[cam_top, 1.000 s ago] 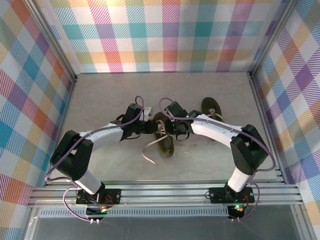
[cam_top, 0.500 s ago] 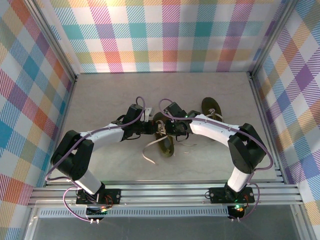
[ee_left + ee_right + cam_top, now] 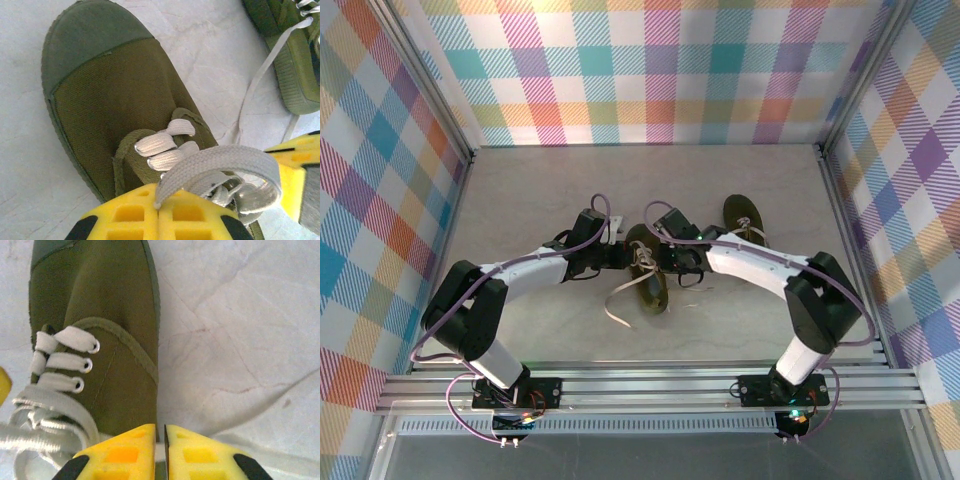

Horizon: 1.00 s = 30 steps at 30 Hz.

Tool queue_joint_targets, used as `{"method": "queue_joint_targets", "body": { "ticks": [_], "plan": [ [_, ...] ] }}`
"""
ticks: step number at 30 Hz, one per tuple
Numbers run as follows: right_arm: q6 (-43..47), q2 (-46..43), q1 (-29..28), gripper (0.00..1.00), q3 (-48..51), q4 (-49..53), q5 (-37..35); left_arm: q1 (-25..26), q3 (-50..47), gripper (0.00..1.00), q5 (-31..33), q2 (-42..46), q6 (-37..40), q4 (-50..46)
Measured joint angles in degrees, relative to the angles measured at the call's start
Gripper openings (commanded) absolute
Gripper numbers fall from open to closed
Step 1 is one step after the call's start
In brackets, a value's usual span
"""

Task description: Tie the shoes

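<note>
One olive-brown shoe (image 3: 648, 285) lies mid-table between both grippers, toe towards the far edge. In the left wrist view my left gripper (image 3: 159, 210) is shut on a pale lace loop (image 3: 220, 160) that arches over the shoe's (image 3: 115, 100) eyelets. In the right wrist view my right gripper (image 3: 164, 442) is beside the shoe (image 3: 100, 300), its yellow fingers pressed almost together on a thin lace strand (image 3: 270, 457) that trails right. From above, the left gripper (image 3: 620, 256) and right gripper (image 3: 663, 258) face each other across the shoe's tongue. The second shoe (image 3: 744, 216) lies back right.
A loose lace end (image 3: 618, 302) curls on the table left of the near shoe. The checked walls and metal frame posts (image 3: 470, 155) enclose the table. The right gripper's yellow finger (image 3: 295, 170) sits close at the right of the left wrist view.
The right arm has shifted slightly right and its fingers have closed further. The left arm has stayed still, holding its loop.
</note>
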State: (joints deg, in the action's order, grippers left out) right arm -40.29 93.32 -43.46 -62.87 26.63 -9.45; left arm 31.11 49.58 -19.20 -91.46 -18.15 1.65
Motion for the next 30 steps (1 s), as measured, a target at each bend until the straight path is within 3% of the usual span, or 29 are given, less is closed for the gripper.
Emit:
{"method": "queue_joint_targets", "body": {
  "ticks": [11,30],
  "plan": [
    [-5.6,-2.9,0.0,0.26,2.5,-9.1,5.9,2.7,4.9,0.00,1.7,-1.0,2.7,-3.4],
    [-7.3,1.8,0.4,0.27,1.9,-9.8,8.2,3.3,6.0,0.00,4.9,-1.0,4.1,-6.1]
  ]
}}
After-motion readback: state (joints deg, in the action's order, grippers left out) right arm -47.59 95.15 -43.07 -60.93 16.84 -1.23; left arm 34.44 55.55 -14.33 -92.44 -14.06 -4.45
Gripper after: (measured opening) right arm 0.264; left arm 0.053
